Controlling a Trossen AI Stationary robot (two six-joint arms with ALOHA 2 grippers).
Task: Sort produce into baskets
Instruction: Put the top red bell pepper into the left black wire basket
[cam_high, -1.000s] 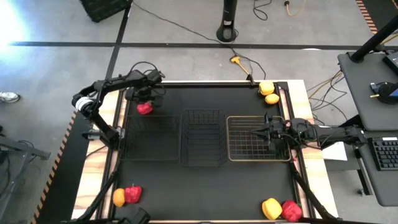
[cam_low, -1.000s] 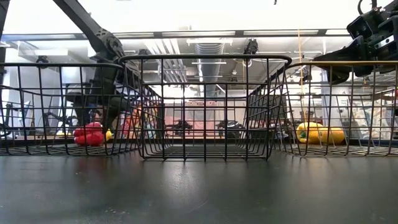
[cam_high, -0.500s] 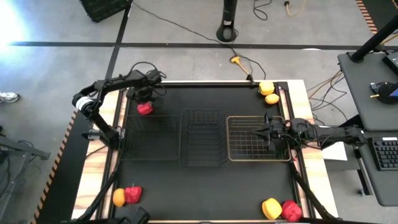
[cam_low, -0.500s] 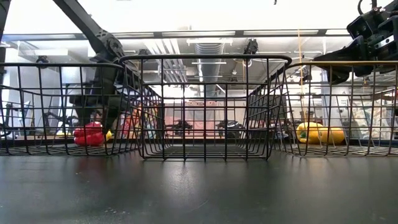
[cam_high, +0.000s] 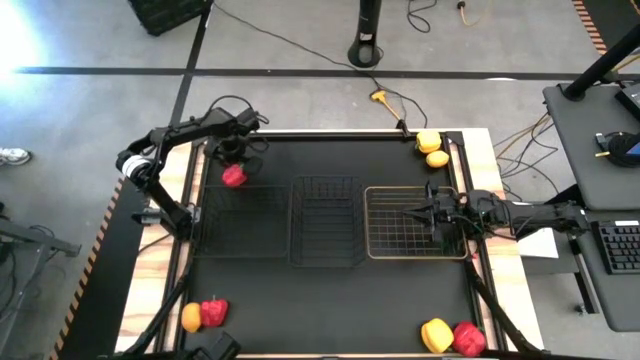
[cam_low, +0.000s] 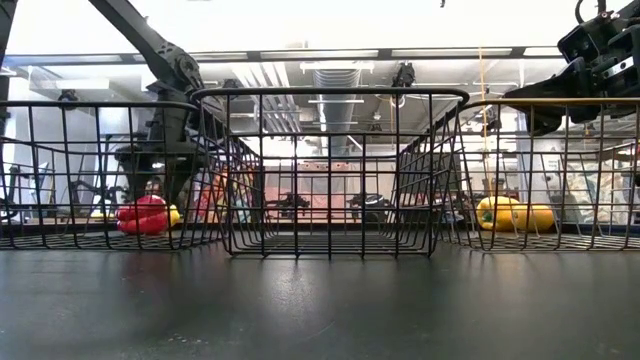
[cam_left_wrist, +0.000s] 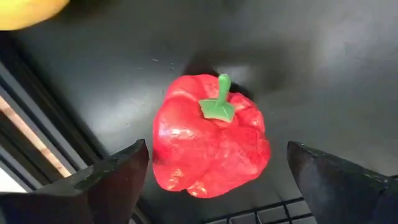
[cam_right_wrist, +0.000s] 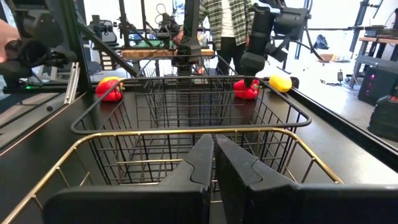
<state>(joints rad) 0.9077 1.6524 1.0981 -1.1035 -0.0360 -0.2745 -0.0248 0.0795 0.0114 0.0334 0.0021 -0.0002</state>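
Robotics lab, concrete floor (cam_high: 300, 45) with taped lines and loose cables (cam_high: 290, 42), exposed ceiling ducts (cam_low: 330, 80), equipment-crowded workbenches (cam_right_wrist: 155, 53), desk with keyboard (cam_high: 622, 247)

Three wire baskets sit in a row mid-table — a black one (cam_high: 238, 220) at left, a narrower black one (cam_high: 325, 220) in the middle, a pale metallic one (cam_high: 412, 222) at right. A red pepper (cam_high: 233, 175) with its green stem up lies just beyond the left basket; the remaining produce sits at the table's corners.
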